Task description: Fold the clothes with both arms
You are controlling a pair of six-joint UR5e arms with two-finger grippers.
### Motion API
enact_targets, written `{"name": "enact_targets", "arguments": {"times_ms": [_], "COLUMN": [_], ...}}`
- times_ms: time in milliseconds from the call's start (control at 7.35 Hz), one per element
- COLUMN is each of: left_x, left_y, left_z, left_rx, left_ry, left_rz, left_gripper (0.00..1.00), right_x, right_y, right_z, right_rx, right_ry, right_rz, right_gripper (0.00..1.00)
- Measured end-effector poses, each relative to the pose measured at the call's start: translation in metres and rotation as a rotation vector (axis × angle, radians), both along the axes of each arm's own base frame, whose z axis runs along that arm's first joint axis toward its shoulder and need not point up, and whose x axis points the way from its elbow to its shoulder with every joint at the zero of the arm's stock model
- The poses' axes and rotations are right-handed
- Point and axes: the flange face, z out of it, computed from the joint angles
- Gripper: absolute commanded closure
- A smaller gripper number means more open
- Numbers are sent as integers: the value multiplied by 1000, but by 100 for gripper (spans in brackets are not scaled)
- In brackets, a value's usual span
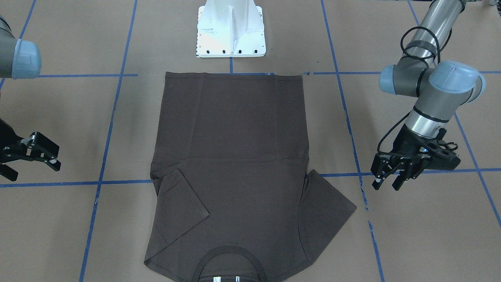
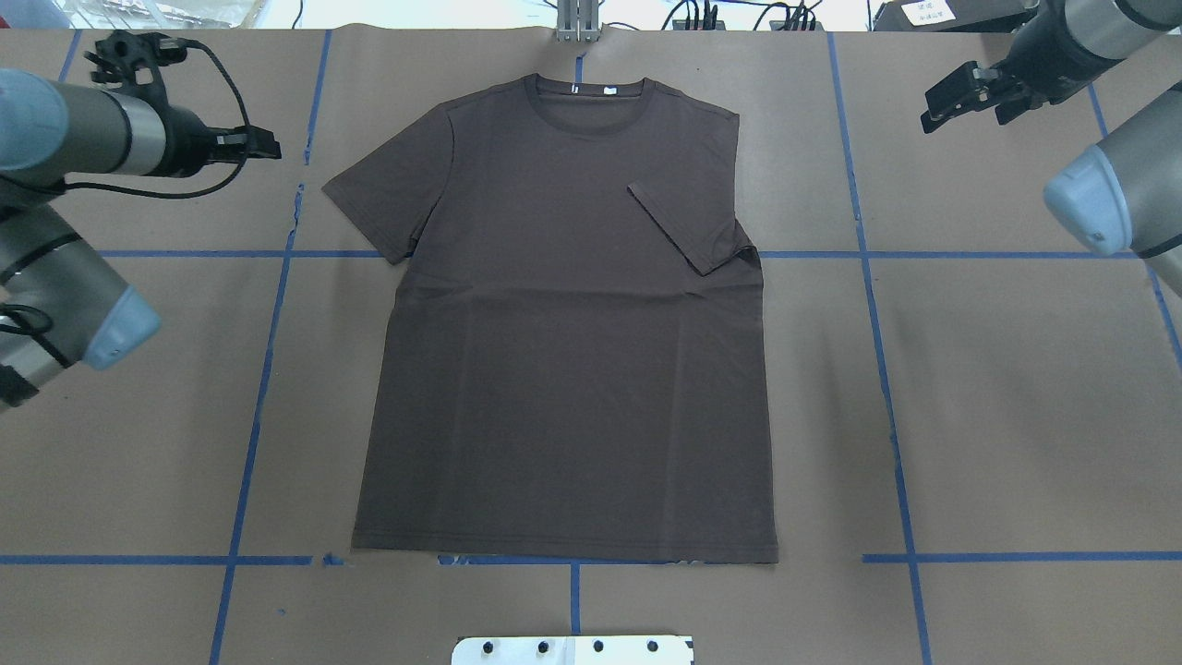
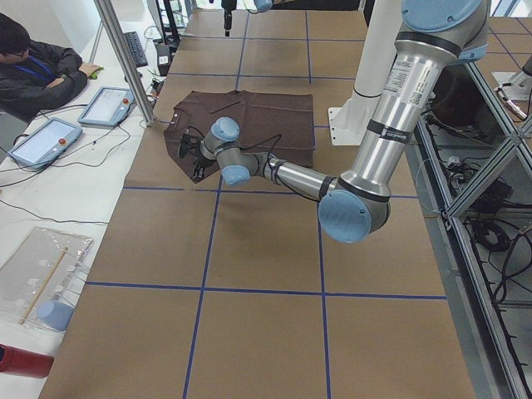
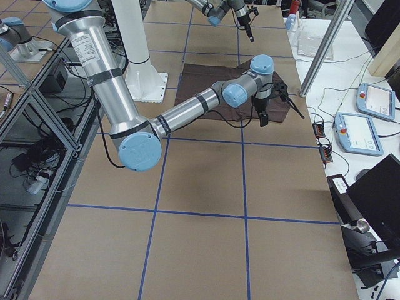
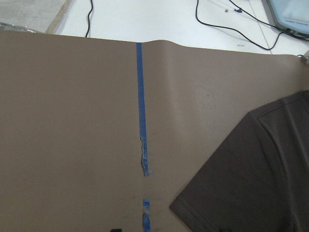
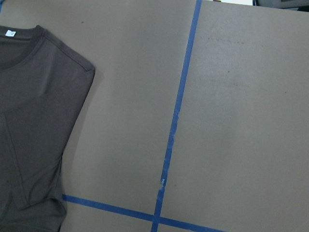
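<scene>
The dark brown T-shirt (image 2: 563,351) lies flat on the brown paper, collar (image 2: 586,100) away from the robot and hem near its base. One sleeve (image 2: 688,226) is folded in over the body on my right arm's side. The other sleeve (image 2: 388,194) lies spread out. My left gripper (image 1: 388,183) hovers open and empty beside the spread sleeve (image 1: 328,211). My right gripper (image 2: 960,109) hangs open and empty off the shirt's other shoulder, well clear of the cloth. The left wrist view catches the sleeve end (image 5: 251,183). The right wrist view shows a shoulder (image 6: 43,96).
The white pedestal base (image 1: 231,29) stands just beyond the hem. Blue tape lines (image 2: 263,369) cross the paper. A person (image 3: 37,66) sits at a side desk with tablets (image 3: 46,137), and a metal post (image 3: 125,62) stands at the table's edge.
</scene>
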Motion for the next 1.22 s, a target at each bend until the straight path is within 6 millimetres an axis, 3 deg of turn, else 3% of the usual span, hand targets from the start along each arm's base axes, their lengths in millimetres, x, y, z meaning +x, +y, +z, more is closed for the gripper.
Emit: {"name": "enact_targets", "arguments": {"times_ms": [272, 544, 816, 1224], "left_x": [57, 88, 100, 98], "left_y": [-14, -30, -40, -41], "left_z": [10, 21, 23, 16], "left_rx": [-36, -58, -27, 29], "left_ry": [8, -21, -67, -97], "left_rz": [-65, -66, -35, 3], "left_gripper": [52, 52, 52, 52], "right_x": [2, 3, 3, 3], "right_y": [1, 1, 1, 1], "right_z": [4, 5, 6, 6], "right_rx": [0, -1, -2, -3], "right_ry": [-4, -2, 0, 0], "right_rz": [1, 4, 5, 6], "right_gripper": [0, 0, 0, 0]}}
